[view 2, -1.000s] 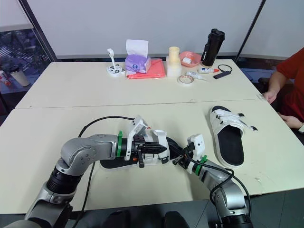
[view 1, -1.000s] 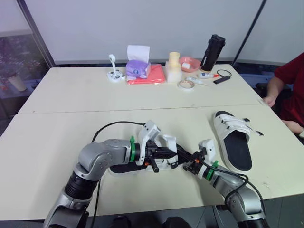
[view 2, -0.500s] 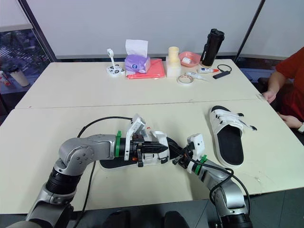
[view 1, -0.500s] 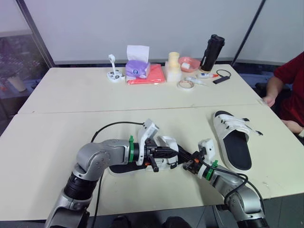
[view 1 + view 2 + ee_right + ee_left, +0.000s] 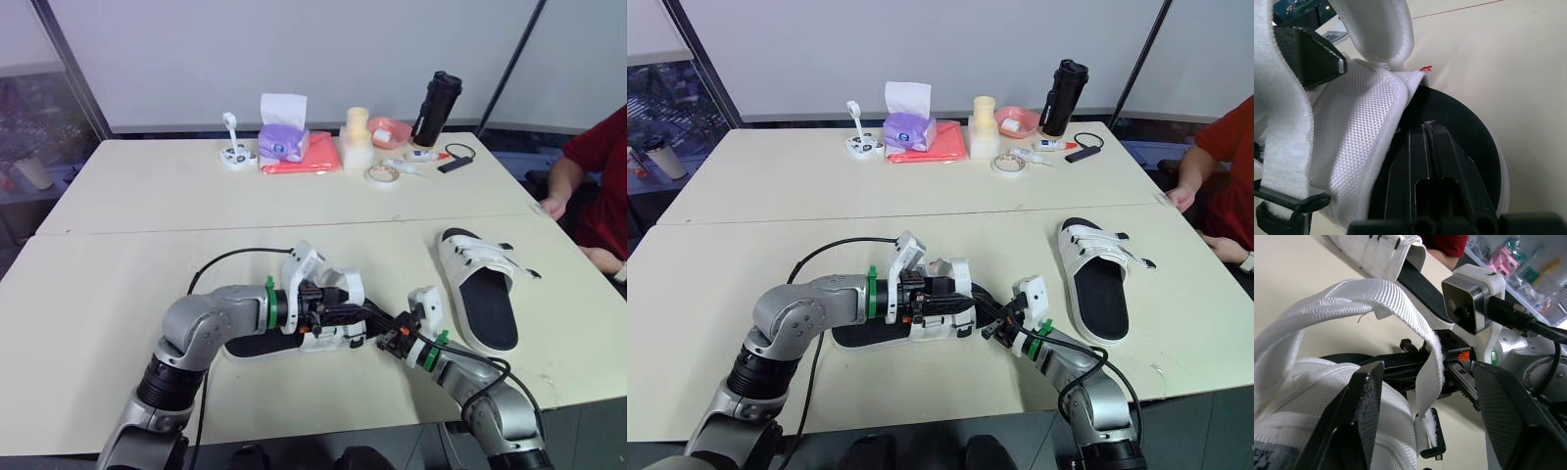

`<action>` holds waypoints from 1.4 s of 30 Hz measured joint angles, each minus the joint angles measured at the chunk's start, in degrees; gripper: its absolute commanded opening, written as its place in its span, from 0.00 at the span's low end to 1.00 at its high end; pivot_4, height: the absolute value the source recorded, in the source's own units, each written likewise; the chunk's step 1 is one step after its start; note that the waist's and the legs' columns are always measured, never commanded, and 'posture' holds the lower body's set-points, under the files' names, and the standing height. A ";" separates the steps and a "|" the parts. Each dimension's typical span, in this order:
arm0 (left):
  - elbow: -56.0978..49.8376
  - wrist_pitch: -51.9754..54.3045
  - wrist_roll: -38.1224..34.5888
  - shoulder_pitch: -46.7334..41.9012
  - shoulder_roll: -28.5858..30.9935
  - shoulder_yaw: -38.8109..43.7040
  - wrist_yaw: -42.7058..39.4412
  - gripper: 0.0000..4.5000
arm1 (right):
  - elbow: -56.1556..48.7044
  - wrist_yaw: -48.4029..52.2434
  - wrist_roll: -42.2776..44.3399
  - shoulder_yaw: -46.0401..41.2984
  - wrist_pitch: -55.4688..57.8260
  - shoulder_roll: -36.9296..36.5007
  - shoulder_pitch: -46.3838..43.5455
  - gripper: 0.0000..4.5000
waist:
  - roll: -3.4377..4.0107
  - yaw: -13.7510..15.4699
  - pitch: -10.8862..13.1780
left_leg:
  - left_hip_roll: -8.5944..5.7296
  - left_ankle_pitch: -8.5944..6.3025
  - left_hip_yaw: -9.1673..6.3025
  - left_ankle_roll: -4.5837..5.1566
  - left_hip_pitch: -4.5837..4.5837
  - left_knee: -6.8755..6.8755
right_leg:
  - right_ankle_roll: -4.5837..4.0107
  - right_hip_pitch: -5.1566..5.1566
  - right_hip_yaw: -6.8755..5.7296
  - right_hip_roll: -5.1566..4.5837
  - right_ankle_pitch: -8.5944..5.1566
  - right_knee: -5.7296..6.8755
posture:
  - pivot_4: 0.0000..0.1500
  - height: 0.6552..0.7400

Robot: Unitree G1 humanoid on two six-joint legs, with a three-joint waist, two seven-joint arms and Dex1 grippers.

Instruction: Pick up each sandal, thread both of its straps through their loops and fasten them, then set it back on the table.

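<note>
Pale table before a grey wall. At 6 o'clock, near sandal; left tool, closed a second ago, now open around its strap; right tool closed, on its sole; second sandal at 3 o'clock.

Both arms reach inward, left pincer spread wide, right pincer closed, tips close together.

On your near sandal the upper is fine white mesh cloth. Its strap is coarse ribbed webbing with a fuzzy end, and its footbed is smooth matt black. Your left gripper has black fingers with grainy, knurled faces. The table, upper left of the left wrist view, looks smooth and matt.
</note>
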 measured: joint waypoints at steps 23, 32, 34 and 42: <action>-2.67 -0.62 2.60 1.46 3.41 -5.46 -3.29 0.01 | 0.42 0.08 -0.45 0.01 -0.36 0.33 -0.16 0.00 | 0.00 -0.09 -0.01 | 0.00 0.00 0.01 0.00 0.08 0.01 | 0.00 0.07 0.02 -0.01 0.00 0.00 | 1.00 1.00; -3.83 -3.17 5.21 1.09 5.46 -8.45 -6.21 0.01 | 0.47 0.07 -0.46 0.02 -0.36 0.38 -0.15 0.00 | 0.02 -0.10 -0.04 | 0.00 0.00 0.00 0.00 0.09 0.01 | 0.00 0.08 0.02 -0.01 0.00 0.00 | 1.00 1.00; -3.87 -3.96 6.02 1.08 5.61 -8.90 -6.49 0.06 | 0.47 0.07 -0.47 0.02 -0.36 0.38 -0.15 0.00 | 0.02 -0.10 -0.04 | 0.00 0.00 0.00 0.00 0.09 0.01 | -0.01 0.09 0.02 -0.01 0.00 0.00 | 1.00 1.00; -3.45 -6.28 7.19 1.47 6.26 -8.84 -8.27 0.83 | 0.47 0.10 -0.48 0.02 -0.36 0.32 -0.15 0.00 | 0.02 -0.09 -0.04 | 0.00 0.00 0.00 0.00 0.09 0.01 | 0.00 0.09 0.02 -0.01 0.00 0.01 | 1.00 1.00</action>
